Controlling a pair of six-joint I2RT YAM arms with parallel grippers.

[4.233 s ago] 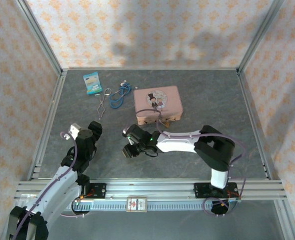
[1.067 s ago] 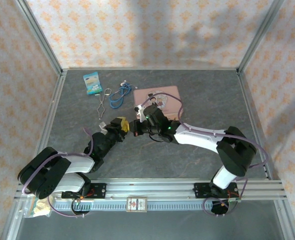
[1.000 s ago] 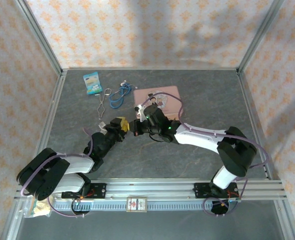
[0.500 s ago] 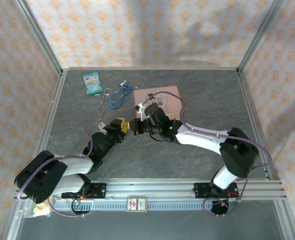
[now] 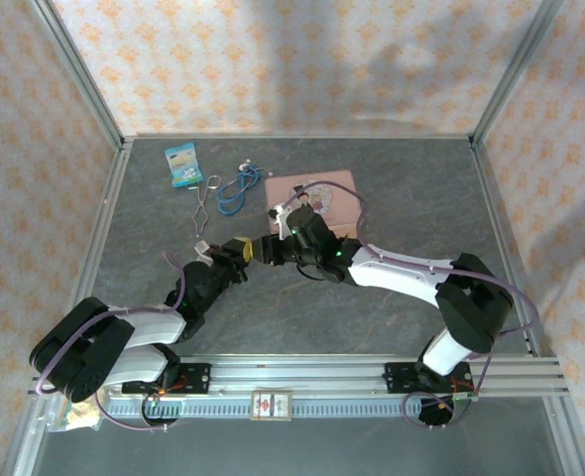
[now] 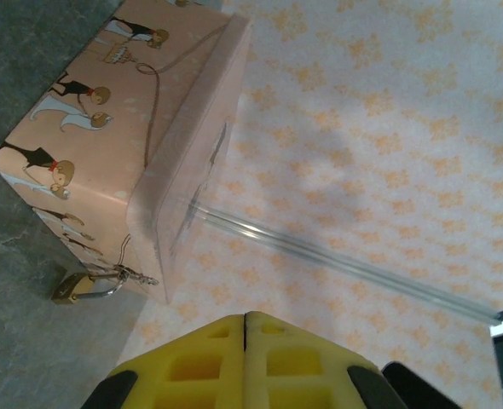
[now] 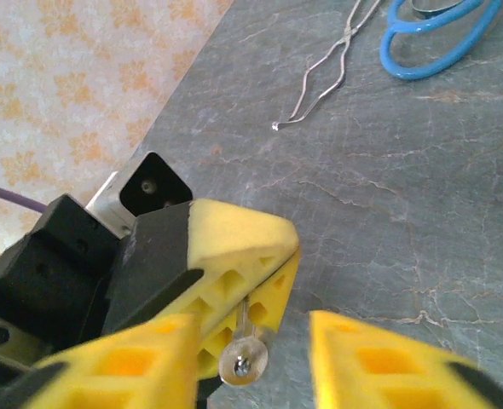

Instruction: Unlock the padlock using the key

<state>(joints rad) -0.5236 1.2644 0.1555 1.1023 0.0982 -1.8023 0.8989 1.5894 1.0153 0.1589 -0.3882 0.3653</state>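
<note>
The padlock (image 6: 75, 288), small and brass, sits on the grey counter (image 6: 30, 349) at about 8 o'clock in my left wrist view. It lies right against the lower front edge of the pink tin (image 6: 89, 145). Its thin silver shackle reaches from the body toward 3 o'clock, to a small fitting on the tin. I cannot tell whether the shackle is latched.

The key (image 7: 243, 365) is in my left pincer (image 7: 264, 260). The yellow pads are pressed together on its shank, and its round silver head sticks out past them toward 6 o'clock in my right wrist view. In my left wrist view those pads meet flush along one seam.

My right pincer (image 7: 251, 328) is partly open, its two yellow fingers at 7 and 5 o'clock of its own view. The key's head sits in the gap between them, and I cannot tell whether it touches either finger.

From above, my two pincers meet tip to tip near the middle of the counter, with the tin just beyond them toward 1 o'clock. Farther off toward 11 o'clock lies a bent silver wire loop (image 5: 204, 205). A blue cord (image 5: 237, 188) lies just beside it at 2 o'clock, and a small blue packet (image 5: 182, 165) lies near it at 11 o'clock.
</note>
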